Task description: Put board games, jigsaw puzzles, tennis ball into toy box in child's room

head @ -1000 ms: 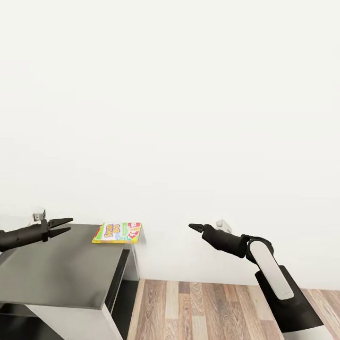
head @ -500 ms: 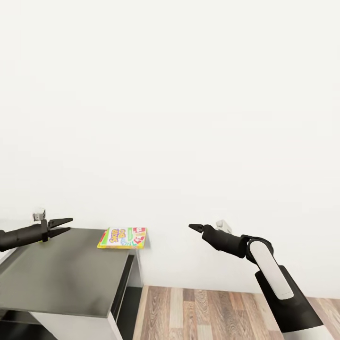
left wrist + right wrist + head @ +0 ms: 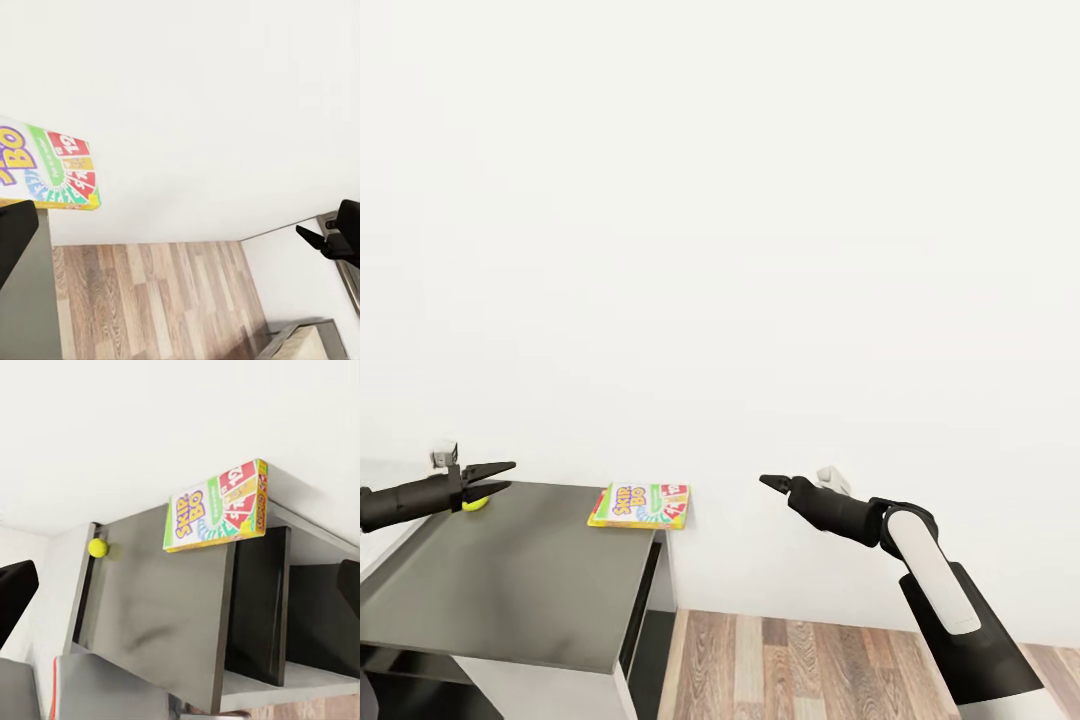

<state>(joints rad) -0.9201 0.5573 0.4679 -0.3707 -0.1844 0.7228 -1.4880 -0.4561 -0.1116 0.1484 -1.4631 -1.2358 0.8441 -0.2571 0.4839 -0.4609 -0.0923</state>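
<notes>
White-green board game (image 3: 639, 505) flat at table (image 3: 510, 580) corner; tennis ball (image 3: 476, 501) nearby.

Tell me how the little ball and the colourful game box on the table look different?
The tennis ball is round, plain yellow-green and small; the board game is flat, rectangular, far bigger, and covered in bright print with lettering. In the head view, the ball sits on the table by the left end effector, while the game lies at the far corner by the wall. Both rest on the same tabletop, and neither is held.
</notes>
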